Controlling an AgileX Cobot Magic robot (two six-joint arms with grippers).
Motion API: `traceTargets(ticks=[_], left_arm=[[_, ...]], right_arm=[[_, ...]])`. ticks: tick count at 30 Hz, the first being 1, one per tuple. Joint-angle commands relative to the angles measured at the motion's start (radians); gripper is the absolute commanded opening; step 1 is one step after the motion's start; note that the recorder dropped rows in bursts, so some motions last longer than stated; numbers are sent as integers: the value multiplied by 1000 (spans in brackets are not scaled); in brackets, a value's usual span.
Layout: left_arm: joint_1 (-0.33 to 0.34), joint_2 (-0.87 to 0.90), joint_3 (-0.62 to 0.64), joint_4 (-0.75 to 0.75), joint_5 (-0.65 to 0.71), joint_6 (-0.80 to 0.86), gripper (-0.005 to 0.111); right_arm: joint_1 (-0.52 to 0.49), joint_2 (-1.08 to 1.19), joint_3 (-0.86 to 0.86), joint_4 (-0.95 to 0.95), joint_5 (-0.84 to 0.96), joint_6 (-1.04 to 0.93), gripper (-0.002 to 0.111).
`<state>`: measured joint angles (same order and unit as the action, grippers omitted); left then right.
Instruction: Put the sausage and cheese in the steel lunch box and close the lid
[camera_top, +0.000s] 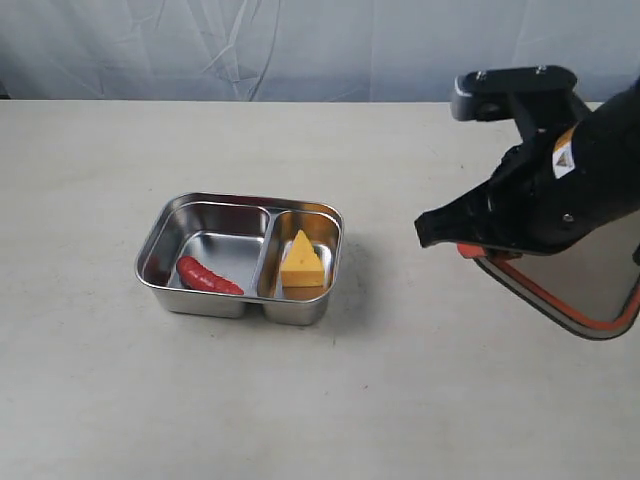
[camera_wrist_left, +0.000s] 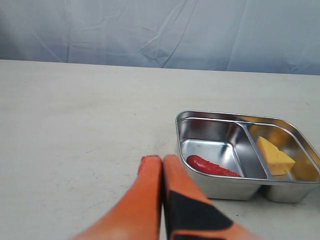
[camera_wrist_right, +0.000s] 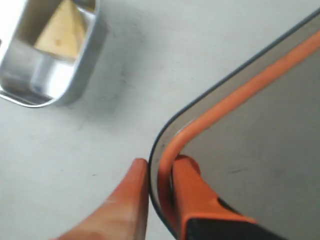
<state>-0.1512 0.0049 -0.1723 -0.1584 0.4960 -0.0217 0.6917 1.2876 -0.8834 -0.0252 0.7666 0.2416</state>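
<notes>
**Q:** Where's everything rn?

**A:** Ext. view: steel lunch box (camera_top: 240, 199) sits left of centre on the table (camera_top: 90, 400). The sausage (camera_top: 208, 276) lies in the larger compt., at the 9 o'clock side. The cheese (camera_top: 302, 262) stands in the smaller compt., at the 3 o'clock side. Both are loaded, so I'd judge only the closing is left for you.

**Q:** And the lid?

**A:** The lid (camera_top: 590, 270) is off at 3 o'clock from the box, well apart from it. Your right gripper (camera_wrist_right: 160, 167) is clamped on its rim near a rounded corner, one finger (camera_wrist_right: 132, 200) outside and the other inside against the orange seal. It's a thin edge pinch, prob. so the flat panel stays free to drop over the box.

**Q:** Lid lifted or flat?

**A:** Lifted. The pinched end looks raised, but the far end runs out of frame.

**Q:** How does it look?

**A:** Dark, smoky, see-through, w/ rounded corners and an orange seal facing up. So I'd say you must flip it before seating. The valve isn't visible.

**Q:** Left side?

**A:** Your left gripper (camera_wrist_left: 161, 162) has its fingers pressed together w/ nothing between them. It's parked short of the box, likely to keep out of the lid's way.
</notes>
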Motion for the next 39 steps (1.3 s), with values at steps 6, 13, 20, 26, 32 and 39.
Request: traceTargets(ticks=[6,13,20,26,32,39], left_arm=[[3,-5,2,-51,-35,-5,0],[3,-5,2,-957,-129,6,0],[3,-5,2,-992,-185,219,0],[3,-5,2,-977,-152,219,0],[3,-5,2,-1003,0,261,0],[3,-5,2,-1094,44,439,0]], right_arm=[[-3,-196,41,484,-90,-422,0],[-3,-271,132,941,-106,-797,0],[-3,-296,217,1515,-18,-1275,0],[-3,-295,240,1768,112,-1494,0],[-3,-295,240,1770,125,-1540,0],[-3,-243,240,1770,136,-1540,0]])
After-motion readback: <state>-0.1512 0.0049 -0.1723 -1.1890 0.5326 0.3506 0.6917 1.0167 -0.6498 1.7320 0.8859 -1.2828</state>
